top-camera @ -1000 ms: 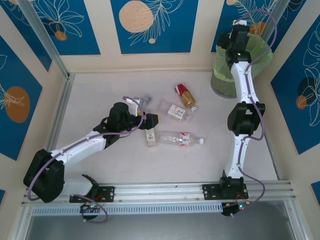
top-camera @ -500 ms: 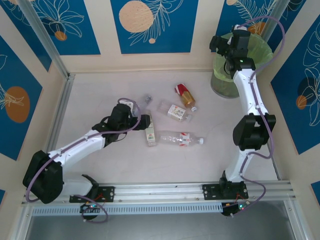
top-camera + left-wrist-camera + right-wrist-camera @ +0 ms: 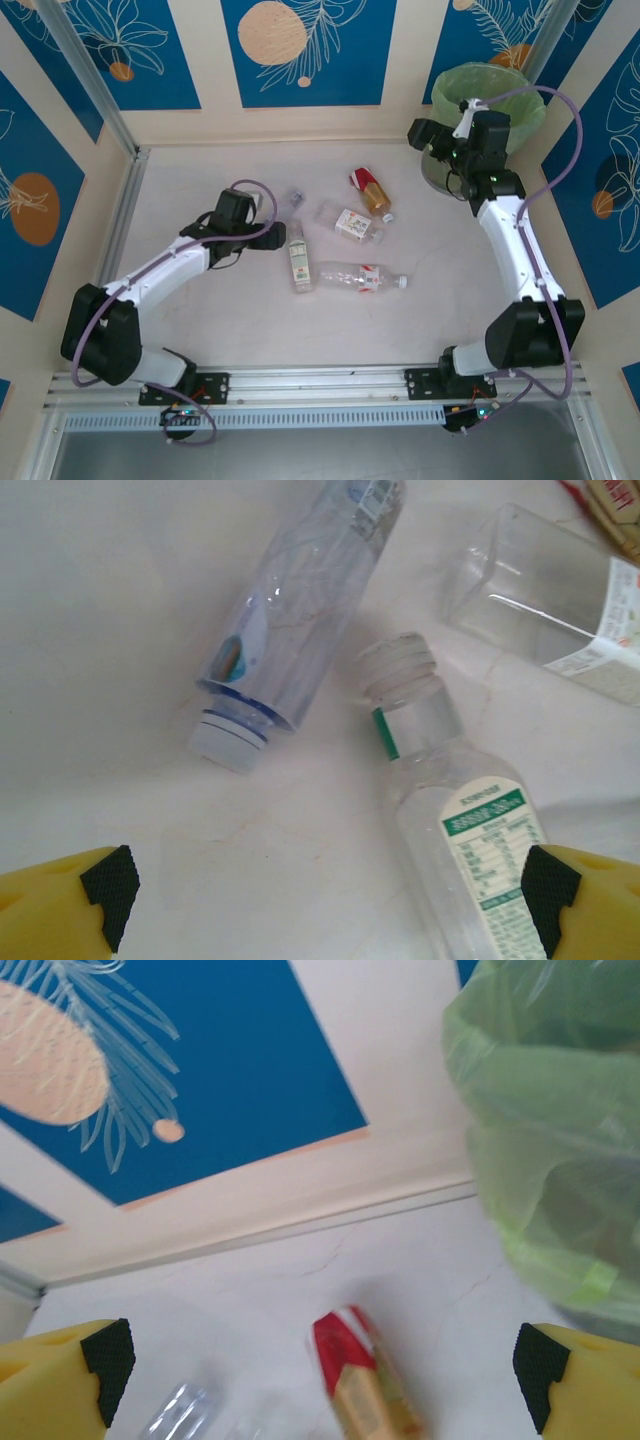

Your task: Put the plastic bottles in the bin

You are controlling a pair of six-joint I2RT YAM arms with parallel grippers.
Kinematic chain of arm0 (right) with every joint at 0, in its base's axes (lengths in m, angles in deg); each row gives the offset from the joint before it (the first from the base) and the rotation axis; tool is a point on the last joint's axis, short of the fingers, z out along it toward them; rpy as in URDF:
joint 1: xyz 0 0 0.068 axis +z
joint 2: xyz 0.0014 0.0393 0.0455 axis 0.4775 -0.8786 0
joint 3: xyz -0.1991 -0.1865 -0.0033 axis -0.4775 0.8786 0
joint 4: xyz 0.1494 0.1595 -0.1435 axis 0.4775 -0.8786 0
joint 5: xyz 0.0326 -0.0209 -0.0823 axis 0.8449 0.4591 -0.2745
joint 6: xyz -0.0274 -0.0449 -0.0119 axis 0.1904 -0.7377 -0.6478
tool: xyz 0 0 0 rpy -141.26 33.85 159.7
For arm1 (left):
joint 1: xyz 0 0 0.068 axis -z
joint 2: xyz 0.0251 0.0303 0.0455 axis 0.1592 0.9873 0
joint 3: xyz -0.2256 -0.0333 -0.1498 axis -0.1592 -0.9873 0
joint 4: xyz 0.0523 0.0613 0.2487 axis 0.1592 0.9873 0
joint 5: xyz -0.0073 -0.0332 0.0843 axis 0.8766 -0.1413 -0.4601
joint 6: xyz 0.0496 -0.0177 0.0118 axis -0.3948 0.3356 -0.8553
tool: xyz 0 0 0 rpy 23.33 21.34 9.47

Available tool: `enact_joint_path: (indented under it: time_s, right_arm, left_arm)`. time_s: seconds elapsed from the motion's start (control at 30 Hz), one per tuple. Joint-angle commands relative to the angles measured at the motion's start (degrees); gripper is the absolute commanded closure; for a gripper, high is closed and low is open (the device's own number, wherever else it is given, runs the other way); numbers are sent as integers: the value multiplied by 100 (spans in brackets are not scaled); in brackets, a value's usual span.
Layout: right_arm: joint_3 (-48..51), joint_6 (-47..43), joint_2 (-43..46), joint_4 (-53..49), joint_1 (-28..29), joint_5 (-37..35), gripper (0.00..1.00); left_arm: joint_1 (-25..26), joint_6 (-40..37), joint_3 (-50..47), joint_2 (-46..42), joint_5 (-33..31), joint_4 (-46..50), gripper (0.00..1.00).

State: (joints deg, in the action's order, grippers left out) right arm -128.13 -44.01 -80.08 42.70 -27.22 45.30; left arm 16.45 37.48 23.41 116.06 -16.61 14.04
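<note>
Several plastic bottles lie mid-table: a green-labelled one [image 3: 298,258], a long clear one with a red label [image 3: 358,278], a square one [image 3: 350,222], an amber one with a red label [image 3: 371,190] and a small blue-labelled one [image 3: 294,197]. My left gripper [image 3: 280,238] is open just left of the green-labelled bottle [image 3: 460,820], which lies inside its right finger; the blue-labelled bottle [image 3: 300,620] lies ahead. The left gripper [image 3: 330,900] holds nothing. My right gripper [image 3: 418,135] hangs open and empty beside the bin [image 3: 487,100], above the amber bottle [image 3: 365,1380]. The bin [image 3: 550,1140] stands right of the right gripper [image 3: 322,1365].
Blue-and-cream panels wall the table on three sides. The bin stands in the far right corner against them. A metal rail [image 3: 330,382] runs along the near edge by the arm bases. Bare tabletop lies left of and in front of the bottles.
My right arm has swung from above the bin down and left to the table side of it, its jaws opening fully. My left gripper has drawn back left from the green-labelled bottle.
</note>
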Motion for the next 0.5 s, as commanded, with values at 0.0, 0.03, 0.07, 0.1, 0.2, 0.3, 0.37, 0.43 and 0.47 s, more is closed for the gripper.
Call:
enact_joint_path:
  time_s: [0.0, 0.03, 0.07, 0.1, 0.2, 0.3, 0.37, 0.43, 0.47]
  right_arm:
    - [204, 105, 424, -204, 36, 701, 0]
    - [246, 113, 516, -359, 45, 729, 0]
    - [288, 122, 615, -494, 54, 751, 0]
    - [336, 114, 690, -587, 63, 808, 1]
    - [602, 147, 994, -665, 79, 946, 0]
    - [956, 277, 1275, -564, 85, 952, 1]
    - [1116, 344, 1416, -573, 81, 869, 0]
    - [1184, 434, 1496, -599, 90, 760, 0]
    - [1226, 469, 1526, -564, 89, 756, 0]
  left_arm:
    - [-178, -448, 213, 191, 235, 330, 0]
    - [-266, -489, 249, 290, 248, 351, 0]
    - [-353, -517, 339, 427, 228, 458, 0]
    - [-425, -570, 430, 541, 236, 572, 0]
    - [-495, -985, 716, 930, 385, 797, 0]
    - [-493, -1410, 1028, 1335, 405, 995, 0]
    - [-495, -1639, 1226, 1604, 308, 1066, 0]
    - [-510, -1744, 1448, 1842, 336, 1175, 0]
    - [-529, -1770, 1593, 1985, 405, 1263, 0]
